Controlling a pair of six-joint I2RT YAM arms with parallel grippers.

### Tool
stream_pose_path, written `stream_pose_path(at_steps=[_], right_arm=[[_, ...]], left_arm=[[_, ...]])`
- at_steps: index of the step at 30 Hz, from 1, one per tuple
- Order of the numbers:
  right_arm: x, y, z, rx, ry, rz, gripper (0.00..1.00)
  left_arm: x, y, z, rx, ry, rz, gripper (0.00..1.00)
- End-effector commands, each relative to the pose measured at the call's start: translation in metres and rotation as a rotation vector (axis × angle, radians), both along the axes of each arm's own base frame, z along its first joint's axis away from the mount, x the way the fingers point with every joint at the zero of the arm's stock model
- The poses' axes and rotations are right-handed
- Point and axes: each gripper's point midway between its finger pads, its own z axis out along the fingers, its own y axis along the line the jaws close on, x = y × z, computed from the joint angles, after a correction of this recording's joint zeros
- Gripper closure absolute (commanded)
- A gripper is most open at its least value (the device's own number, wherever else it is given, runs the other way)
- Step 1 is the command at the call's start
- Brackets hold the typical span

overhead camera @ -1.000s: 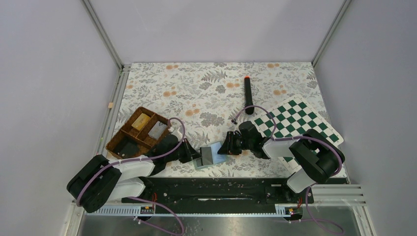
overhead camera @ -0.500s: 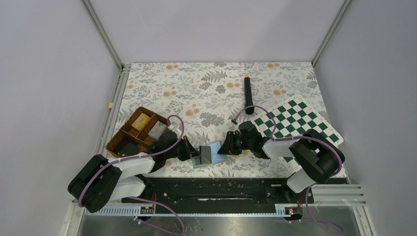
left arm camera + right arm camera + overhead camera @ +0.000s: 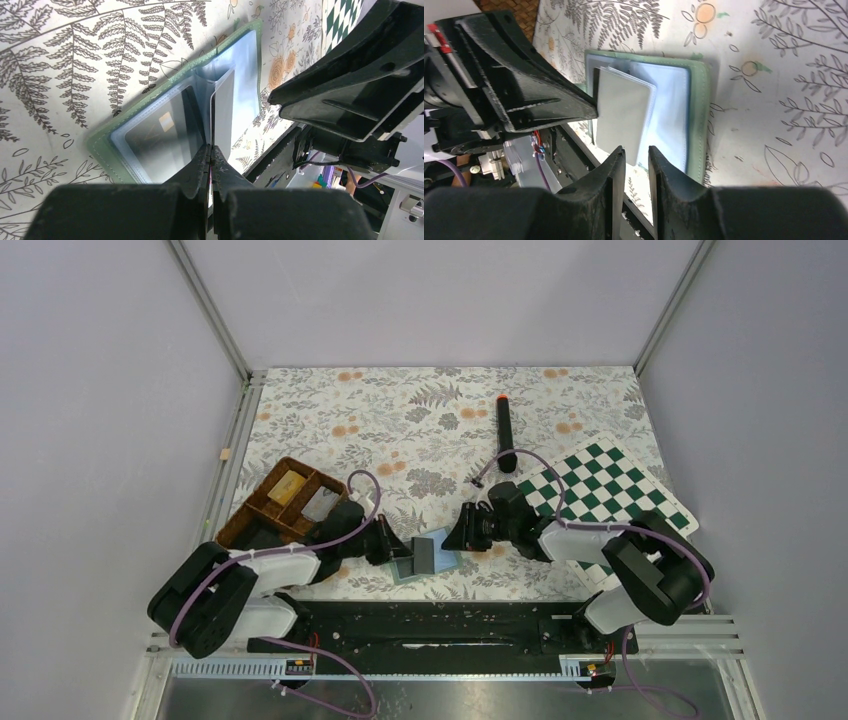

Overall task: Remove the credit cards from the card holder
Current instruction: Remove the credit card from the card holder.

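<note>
The green card holder (image 3: 448,562) lies open on the floral cloth between my grippers. My left gripper (image 3: 403,553) is shut on the edge of a silvery grey credit card (image 3: 223,115) and holds it on edge over the holder's fold. In the right wrist view this card (image 3: 623,110) sticks out over the pale blue panel of the holder (image 3: 699,115). A second, dark card (image 3: 155,135) with a gold chip sits in the holder's other panel. My right gripper (image 3: 637,152) is narrowly open just beside the held card's free edge, with nothing in it; it also shows in the top view (image 3: 452,540).
A brown wicker tray (image 3: 250,512) at the left holds a tan block (image 3: 290,485), a grey card (image 3: 320,502) and a dark card (image 3: 262,535). A green chessboard (image 3: 600,490) lies at the right, with a black red-tipped pen (image 3: 505,435) behind it. The black base rail (image 3: 430,625) runs close in front.
My left arm has shifted in slightly, its gripper still at the holder's fold. My right arm's elbow has shifted right; its gripper stays beside the holder.
</note>
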Motion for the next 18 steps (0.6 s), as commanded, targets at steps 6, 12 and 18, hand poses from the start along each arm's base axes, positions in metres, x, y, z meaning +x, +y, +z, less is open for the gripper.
stream_pose_path(at_steps=[6,12,18], right_arm=[[0.007,0.020,-0.002,0.013,0.021,0.049,0.70],[0.004,-0.004,-0.046,-0.152,0.107,-0.016,0.73],[0.003,-0.008,-0.052,-0.155,0.117,-0.032,0.73]], left_arm=[[0.008,-0.011,0.006,-0.031,0.015,-0.018,1.00],[0.017,0.015,-0.009,0.117,0.025,0.098,1.00],[0.019,0.023,-0.005,0.085,0.038,0.189,1.00]])
